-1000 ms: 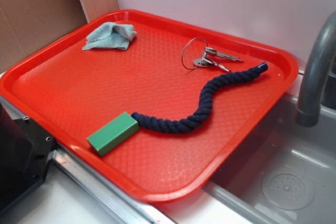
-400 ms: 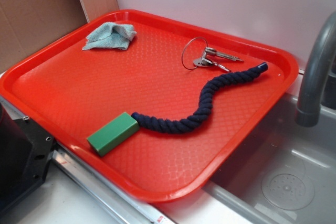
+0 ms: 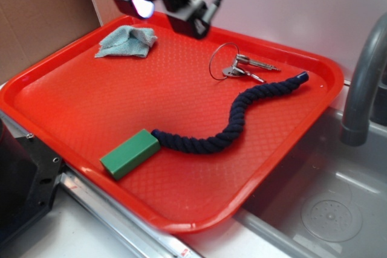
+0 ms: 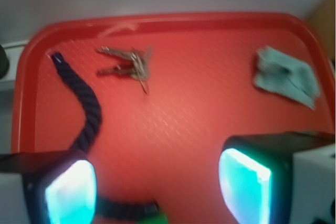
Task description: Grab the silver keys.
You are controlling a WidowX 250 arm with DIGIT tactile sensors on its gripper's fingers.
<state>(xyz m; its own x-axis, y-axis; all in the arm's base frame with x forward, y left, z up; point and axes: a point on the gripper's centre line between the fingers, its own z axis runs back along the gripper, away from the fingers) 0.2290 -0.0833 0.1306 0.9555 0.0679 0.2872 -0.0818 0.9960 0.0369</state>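
Observation:
The silver keys (image 3: pixel 240 66) lie on their thin wire ring at the back right of the red tray (image 3: pixel 54 77); the wrist view shows the keys (image 4: pixel 128 65) near the top left. My gripper (image 3: pixel 162 5) hovers above the tray's back edge, to the left of the keys and apart from them. In the wrist view the gripper (image 4: pixel 157 187) is open, its two glowing pads (image 4: pixel 244 184) wide apart with tray surface, part of the rope and a bit of the green block between them.
A navy rope (image 3: pixel 233 122) snakes across the tray from beside the keys down to a green block (image 3: pixel 130 153). A pale blue cloth (image 3: pixel 127 41) lies at the back left. A sink (image 3: pixel 326 203) and grey faucet (image 3: pixel 363 83) are to the right.
My gripper has come into the exterior view from the upper left and moved right and down, closer to the keys. Nothing on the tray has moved.

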